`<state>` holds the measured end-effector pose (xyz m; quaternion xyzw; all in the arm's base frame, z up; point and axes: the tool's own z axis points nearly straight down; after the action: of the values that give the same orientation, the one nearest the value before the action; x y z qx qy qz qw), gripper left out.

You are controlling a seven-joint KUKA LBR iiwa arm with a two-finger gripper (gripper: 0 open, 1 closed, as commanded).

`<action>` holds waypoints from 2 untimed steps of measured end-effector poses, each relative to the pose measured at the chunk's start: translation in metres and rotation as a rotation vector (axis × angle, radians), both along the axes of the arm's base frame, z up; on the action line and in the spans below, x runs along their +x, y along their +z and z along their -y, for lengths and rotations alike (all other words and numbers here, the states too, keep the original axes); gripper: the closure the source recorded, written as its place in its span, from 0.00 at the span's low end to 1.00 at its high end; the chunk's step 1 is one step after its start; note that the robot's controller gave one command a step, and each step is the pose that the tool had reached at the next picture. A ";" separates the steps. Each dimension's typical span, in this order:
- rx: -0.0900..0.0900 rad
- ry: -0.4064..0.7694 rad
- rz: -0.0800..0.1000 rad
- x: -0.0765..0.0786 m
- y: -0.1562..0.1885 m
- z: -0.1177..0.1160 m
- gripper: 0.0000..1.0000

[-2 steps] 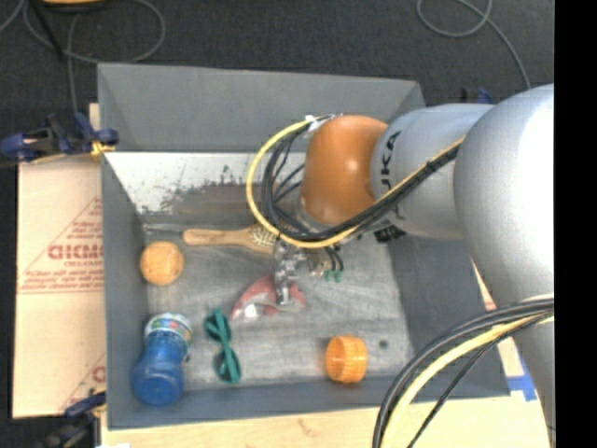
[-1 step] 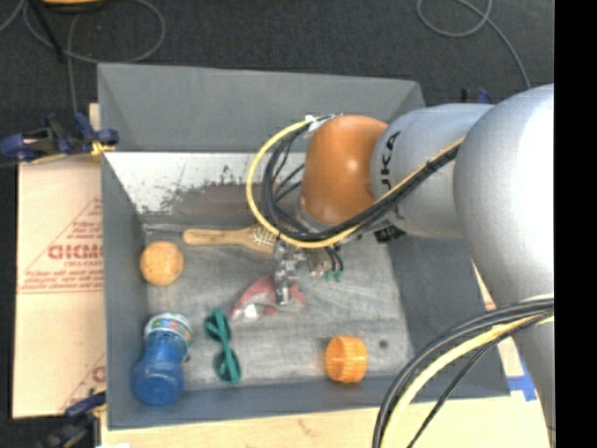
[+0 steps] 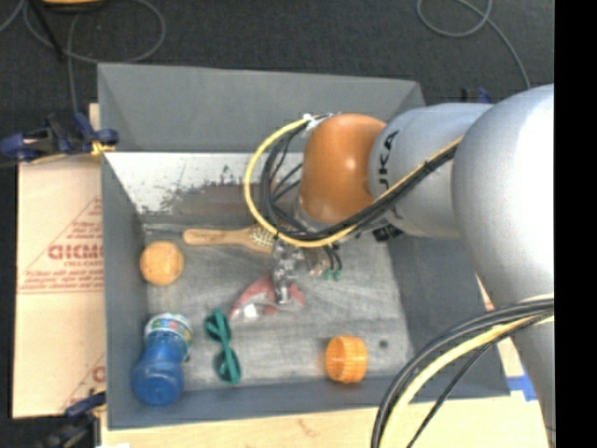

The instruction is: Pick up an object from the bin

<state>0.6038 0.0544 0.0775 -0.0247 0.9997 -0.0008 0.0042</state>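
My gripper (image 3: 284, 278) hangs low in the middle of the bin, under the orange wrist cover. Its tip is right at the upper right end of a small red and clear plastic packet (image 3: 254, 302) lying flat on the bin floor. Whether it grips the packet I cannot tell. A wooden-handled brush (image 3: 222, 238) lies just up and left of the gripper, its head partly hidden by the cables. A green pair of toy glasses (image 3: 222, 345) lies below and left of the packet.
An orange ball (image 3: 160, 262) sits by the left wall. A blue bottle (image 3: 160, 362) lies in the near left corner. An orange ridged cap (image 3: 346, 358) rests near the front right. The arm and its cables cover the bin's back right part.
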 end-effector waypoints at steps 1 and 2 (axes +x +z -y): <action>0.000 0.017 -0.003 -0.002 0.004 0.000 1.00; -0.001 0.165 -0.005 -0.006 0.041 0.008 0.00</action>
<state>0.5975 0.0461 0.1189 -0.1071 0.9942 -0.0007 0.0017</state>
